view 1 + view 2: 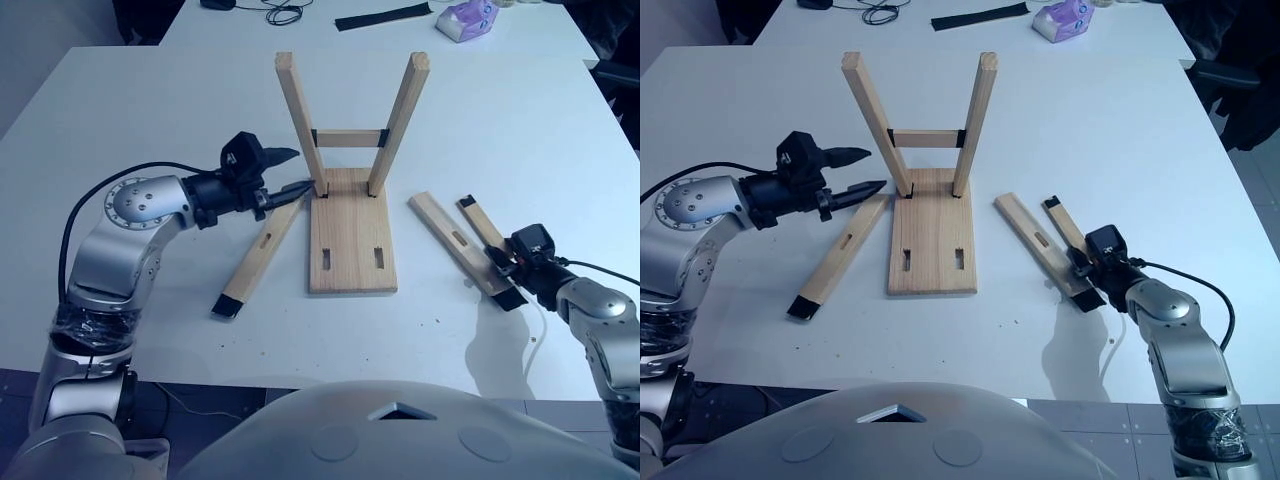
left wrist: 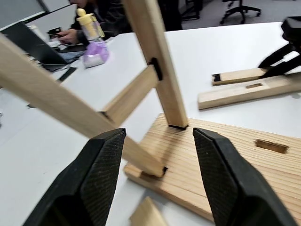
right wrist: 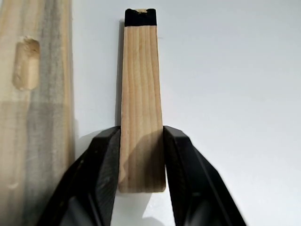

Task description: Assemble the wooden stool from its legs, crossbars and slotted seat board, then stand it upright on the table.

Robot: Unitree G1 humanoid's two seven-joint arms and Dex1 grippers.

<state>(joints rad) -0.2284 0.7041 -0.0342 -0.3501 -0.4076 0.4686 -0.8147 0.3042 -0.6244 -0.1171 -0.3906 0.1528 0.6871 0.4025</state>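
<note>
Your seat board (image 1: 350, 235) lies flat in the middle of the white counter (image 1: 150, 120). Two legs stand upright in its far slots, the left upright leg (image 1: 300, 120) and the right upright leg (image 1: 398, 125). A crossbar (image 1: 348, 138) joins them partway up. The two slots at the board's near end are unfilled.

Your left end effector (image 1: 290, 175) hangs just left of the foot of the left upright leg, its fingers half open with nothing between them. It sits over the far end of a loose leg (image 1: 258, 255). That leg lies on the counter just left of the board, angled, with its black-tipped end nearest you. The lower finger does not touch it.

On the right, a second loose leg (image 1: 462, 243) lies flat, angled away from the board. Just beyond it on the right lies a short crossbar (image 3: 140, 84), black-tipped at its far end. Your right end effector (image 3: 142, 132) is closed on the near end of this short crossbar, one finger pressed on each side, and the piece rests on the counter.

A purple tissue pack (image 1: 467, 18) sits far back on the right.
</note>
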